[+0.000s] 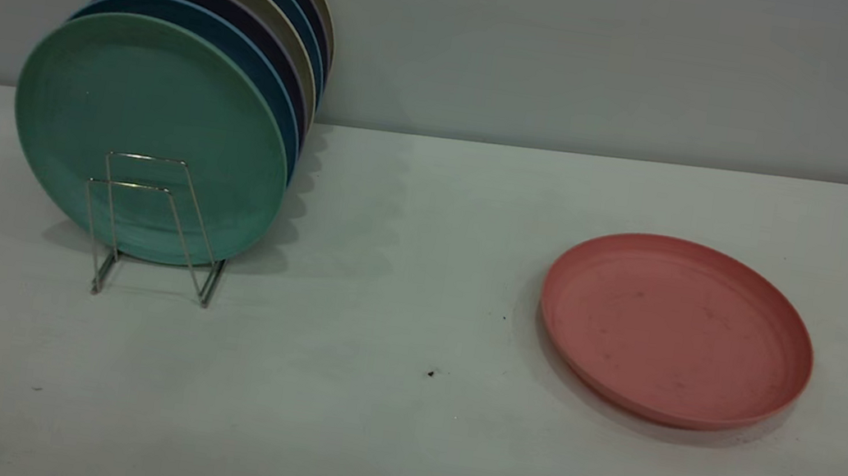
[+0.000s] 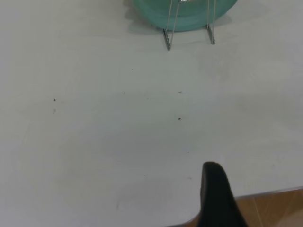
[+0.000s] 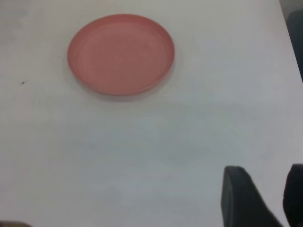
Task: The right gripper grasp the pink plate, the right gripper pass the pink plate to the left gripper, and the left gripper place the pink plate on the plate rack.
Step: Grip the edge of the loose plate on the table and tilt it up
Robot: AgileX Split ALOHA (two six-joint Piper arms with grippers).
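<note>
Neither gripper showed in the exterior view: the pink plate (image 1: 676,330) lay flat on the white table (image 1: 380,431) at the right, rim up, faint dark specks on its face, well apart from the plate rack (image 1: 157,234) at the left. That wire rack held a row of upright plates, a mint-green plate (image 1: 149,125) in front, then blue, dark and beige ones behind it; two empty wire loops stood before the green plate. Left wrist view: only one black finger of the left gripper (image 2: 218,196) was in view, over the table's near edge, but the gripper was open. Rack's front feet and the green plate's lower edge sat far off across bare table. Right wrist view: right gripper (image 3: 267,198) hung above the table, its two dark fingers (image 3: 244,198) apart with a gap between them, holding nothing. Pink plate lay well away from it, untouched, flat on the table.
</note>
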